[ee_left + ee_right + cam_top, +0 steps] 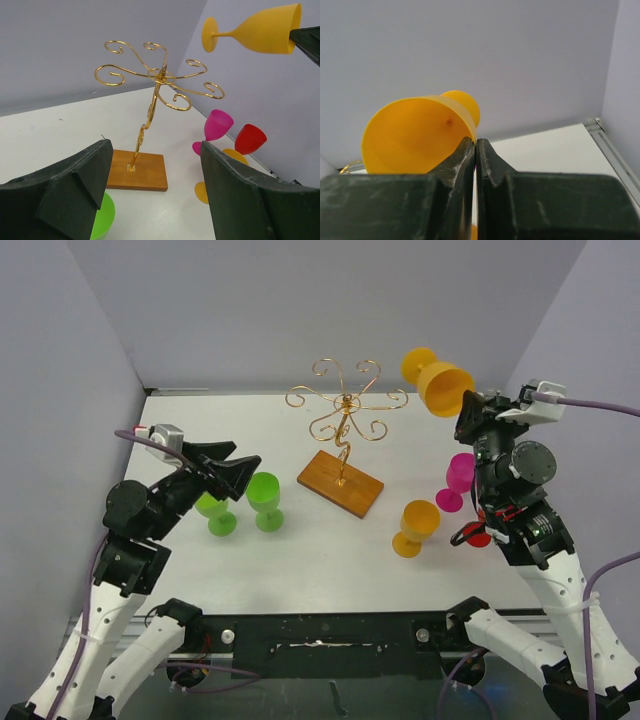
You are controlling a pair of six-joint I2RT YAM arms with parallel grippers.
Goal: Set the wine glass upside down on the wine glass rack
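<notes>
At far left, left pincer (243, 478): released, jaws wide and holding nothing, hanging over the two green glasses (266, 500). Nothing here hinders you unless this arm swings in toward the middle.
Middle, wine glass rack (345, 405): it stands upright on its wooden base (340, 483) on the surface (200, 420), every scroll arm bare. The wire looks light. If you push sideways on a curl, the whole stand may tip or skate.
Right of the rack, wine glass (440, 383): the orange one is in the air and lying on its side, foot toward the rack and mouth toward the wrist. It is near the nearest scroll but apart from it, and not yet upside down.
Right pincer (475, 145): clenched on the wall of the bowl at the rim. That is a thin hold, so the glass could swivel or slip as you turn it over.
Approach: the stem must slide between the wires of a curl. If you come in crooked, it will catch.
Under the right arm: a pink glass (458, 480), a second orange glass (415, 527) and a red glass (250, 139) stand close together. Drop the elbow and you may topple them.
</notes>
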